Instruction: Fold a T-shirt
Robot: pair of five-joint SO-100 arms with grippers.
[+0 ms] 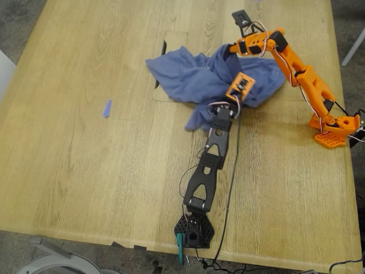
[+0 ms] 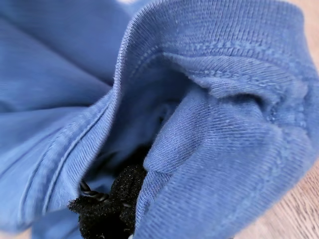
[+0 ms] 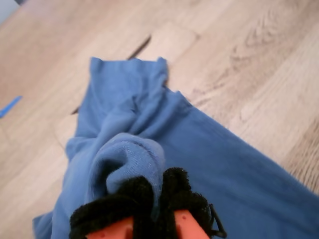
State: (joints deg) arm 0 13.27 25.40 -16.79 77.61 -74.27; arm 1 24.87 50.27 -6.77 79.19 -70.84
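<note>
Pale wooden table (image 1: pixel 85 148) under us, and the T-shirt (image 1: pixel 194 77) lies crumpled in a heap toward its far side, between our two arms. Our second gripper (image 3: pixel 152 206) is pinched tight on a raised fold of the blue cloth. Our first gripper (image 2: pixel 112 206) is buried in a hem; whether it grips, we can't tell.

You're looking at the T-shirt (image 2: pixel 209 124), a soft matt blue knit with fine ribbing and stitched hems, bunched on the pale wooden table (image 1: pixel 85 171) with its smooth grained finish, while fuzzy black padding covers the fingertips (image 3: pixel 184 194) over orange plastic on my second gripper (image 3: pixel 157 204).
</note>
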